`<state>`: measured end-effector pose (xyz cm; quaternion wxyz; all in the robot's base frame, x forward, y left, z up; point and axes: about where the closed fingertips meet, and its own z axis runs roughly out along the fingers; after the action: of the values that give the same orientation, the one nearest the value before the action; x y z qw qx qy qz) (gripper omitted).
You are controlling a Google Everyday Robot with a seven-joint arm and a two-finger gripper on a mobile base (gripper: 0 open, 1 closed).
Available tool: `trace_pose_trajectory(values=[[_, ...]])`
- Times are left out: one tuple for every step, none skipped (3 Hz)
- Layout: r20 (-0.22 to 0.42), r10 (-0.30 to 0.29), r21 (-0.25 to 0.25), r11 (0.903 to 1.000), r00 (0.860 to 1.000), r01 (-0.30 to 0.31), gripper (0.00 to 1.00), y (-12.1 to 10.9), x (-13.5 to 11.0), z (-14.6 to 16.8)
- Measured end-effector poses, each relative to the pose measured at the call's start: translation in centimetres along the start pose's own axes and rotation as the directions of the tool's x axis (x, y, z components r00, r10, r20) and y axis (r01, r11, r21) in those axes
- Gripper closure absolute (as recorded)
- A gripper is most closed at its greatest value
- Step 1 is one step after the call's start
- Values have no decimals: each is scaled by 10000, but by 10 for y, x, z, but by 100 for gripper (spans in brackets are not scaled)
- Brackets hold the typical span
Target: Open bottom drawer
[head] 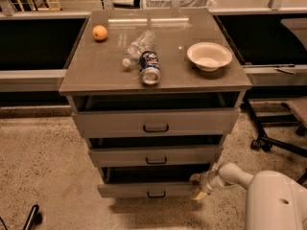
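Observation:
The grey cabinet (96, 75) has three drawers. The bottom drawer (139, 189), with a small dark centre pull (156, 194), stands pulled out a little, with a dark gap above its front. My gripper (198, 186) is at the right end of that drawer's front, touching or very close to its edge, on the end of my white arm (235, 174). The middle drawer (192, 155) and the top drawer (110, 122) also stand slightly out.
On the cabinet top lie an orange (100, 32), a clear plastic bottle (138, 46), a can on its side (150, 67) and a white bowl (209, 55). An office chair base (276, 140) stands on the right. Speckled floor lies in front and left.

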<state>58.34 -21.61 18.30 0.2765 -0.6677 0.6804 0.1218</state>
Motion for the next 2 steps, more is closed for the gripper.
trace_pose_trajectory(values=[[0,-1,0,10000,10000,1,4,0,0,0],[1,-1,-1,10000,10000,1,0,0,0,0]])
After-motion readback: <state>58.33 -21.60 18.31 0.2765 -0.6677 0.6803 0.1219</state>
